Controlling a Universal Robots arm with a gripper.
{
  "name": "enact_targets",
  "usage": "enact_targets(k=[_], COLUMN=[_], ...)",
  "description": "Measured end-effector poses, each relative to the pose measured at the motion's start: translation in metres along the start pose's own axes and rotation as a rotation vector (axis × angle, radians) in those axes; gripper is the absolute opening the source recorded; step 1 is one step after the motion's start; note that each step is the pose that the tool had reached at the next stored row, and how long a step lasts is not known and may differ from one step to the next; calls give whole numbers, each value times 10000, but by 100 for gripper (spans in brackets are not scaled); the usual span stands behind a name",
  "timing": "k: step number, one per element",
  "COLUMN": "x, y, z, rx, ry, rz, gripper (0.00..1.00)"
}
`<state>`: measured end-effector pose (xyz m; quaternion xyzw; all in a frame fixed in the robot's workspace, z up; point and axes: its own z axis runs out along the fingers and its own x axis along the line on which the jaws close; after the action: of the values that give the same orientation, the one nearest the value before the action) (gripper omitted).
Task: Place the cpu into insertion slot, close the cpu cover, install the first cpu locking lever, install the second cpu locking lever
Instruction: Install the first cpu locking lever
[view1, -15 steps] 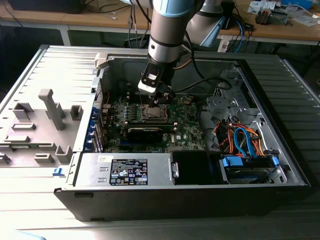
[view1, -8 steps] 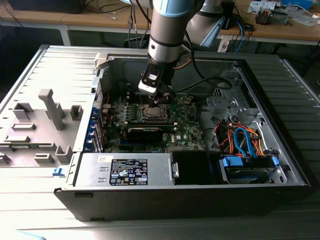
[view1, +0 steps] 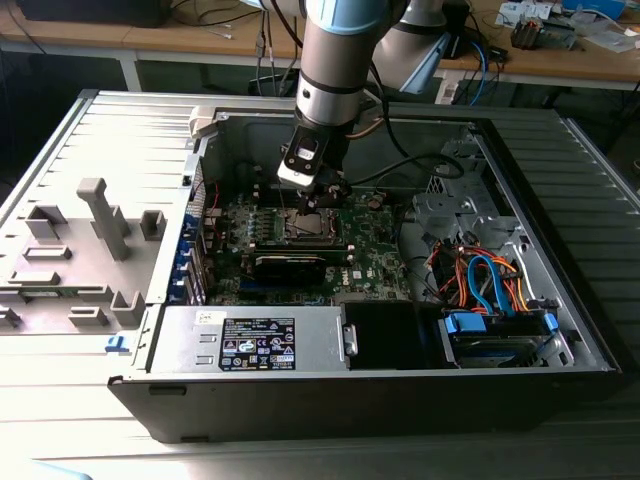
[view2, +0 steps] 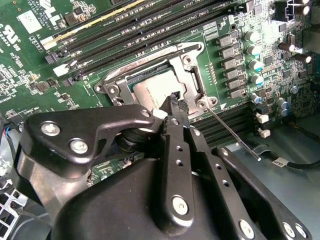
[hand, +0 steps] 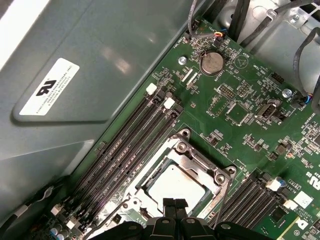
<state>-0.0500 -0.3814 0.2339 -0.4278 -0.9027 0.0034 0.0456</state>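
The cpu (hand: 175, 186) lies flat in the insertion slot (view1: 305, 226) on the green board, its silvery face up, as in the second wrist view (view2: 150, 91). The cpu cover (hand: 196, 161) lies down around it as a metal frame (view2: 192, 67). My gripper (hand: 172, 203) is shut, its black tips together just above the cpu's edge nearest the wrist (view2: 175, 100), with nothing seen between them. A thin wire locking lever (view2: 233, 135) sticks out loose from one corner of the socket. In the exterior view the gripper (view1: 325, 196) hangs straight over the socket.
Rows of black memory slots (hand: 130, 145) run on both sides of the socket. A long black card (view1: 290, 266) sits just in front of it. The power supply (view1: 250, 340), coloured cables (view1: 480, 280) and case walls (view1: 205, 150) box the board in.
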Motion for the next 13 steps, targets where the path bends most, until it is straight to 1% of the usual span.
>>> enact_targets(k=[13], x=[0], y=[0], z=[0], rx=[13], ry=[-7], rz=[-162], gripper=[11])
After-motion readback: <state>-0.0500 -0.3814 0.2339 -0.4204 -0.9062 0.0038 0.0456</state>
